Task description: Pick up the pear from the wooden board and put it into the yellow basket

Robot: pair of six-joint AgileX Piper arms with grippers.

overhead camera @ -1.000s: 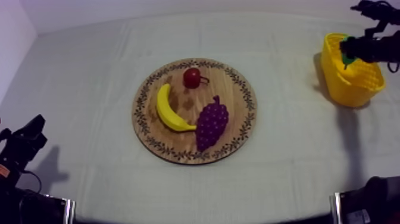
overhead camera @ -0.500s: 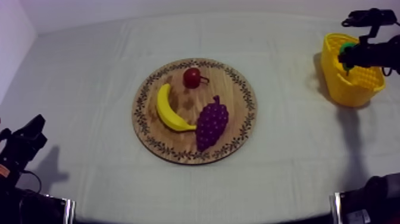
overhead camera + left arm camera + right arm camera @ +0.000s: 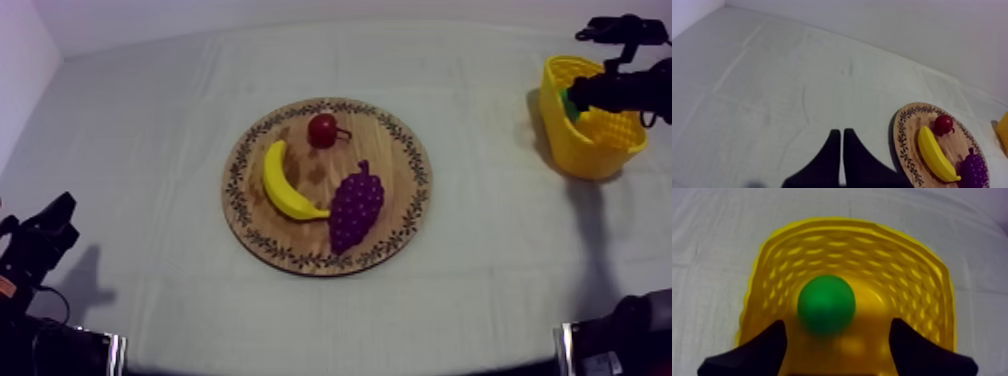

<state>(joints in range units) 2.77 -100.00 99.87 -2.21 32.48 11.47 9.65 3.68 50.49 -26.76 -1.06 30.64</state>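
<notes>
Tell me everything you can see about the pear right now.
The pear is plain bright green and smooth, like plastic, and looks round from above; no stalk shows. It is inside the yellow basket, well within the rim, with the latticed wall behind it. The right end effector hangs over it, fingers wide apart at either side, neither touching it. Whether it rests on the basket's bottom cannot be told.

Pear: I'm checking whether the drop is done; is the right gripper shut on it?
No, the right gripper has its fingers wide apart over the yellow basket, and the pear lies between them touching neither.
</notes>
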